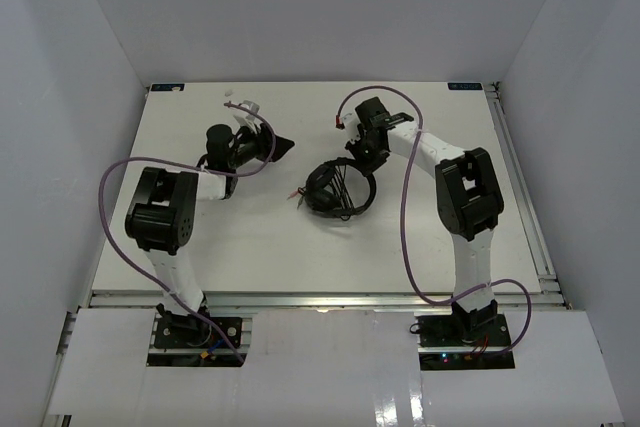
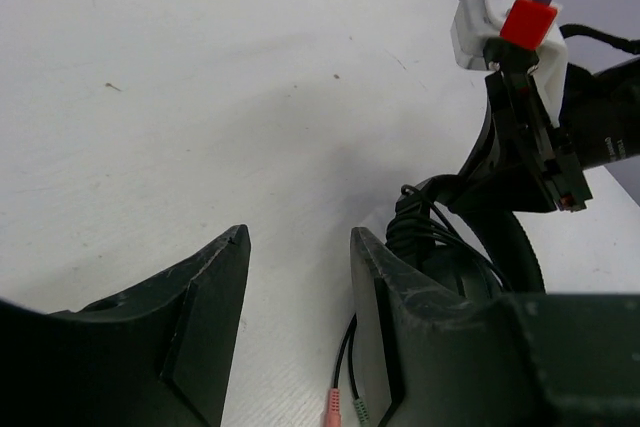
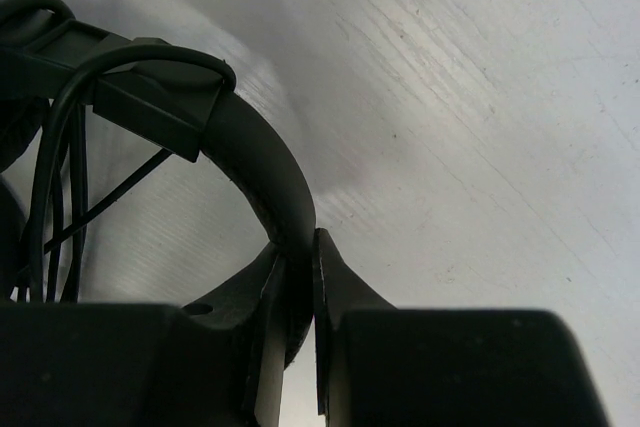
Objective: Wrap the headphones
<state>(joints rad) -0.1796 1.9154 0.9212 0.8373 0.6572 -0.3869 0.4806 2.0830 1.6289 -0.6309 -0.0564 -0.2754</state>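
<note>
The black headphones [image 1: 340, 190] lie mid-table, with the thin cord wound in loops around them [image 3: 60, 197]. My right gripper [image 1: 360, 157] is at their far side, shut on the curved headband [image 3: 265, 172]; in the right wrist view the gripper [image 3: 298, 247] clamps the band between its fingers. My left gripper [image 1: 283, 144] is open and empty, left of the headphones and apart from them. In the left wrist view the open gripper [image 2: 297, 247] frames bare table, with the headphones [image 2: 470, 237] behind the right finger. The cord end lies on the table with a pink plug [image 2: 333, 407] and a green plug [image 2: 360, 410].
Thick purple cables [image 1: 405, 217] loop from both arms. White walls enclose the table on three sides. A raised rail [image 1: 530, 217] runs along the table's right edge. The right arm's wrist with a red tag [image 2: 527, 22] shows in the left wrist view.
</note>
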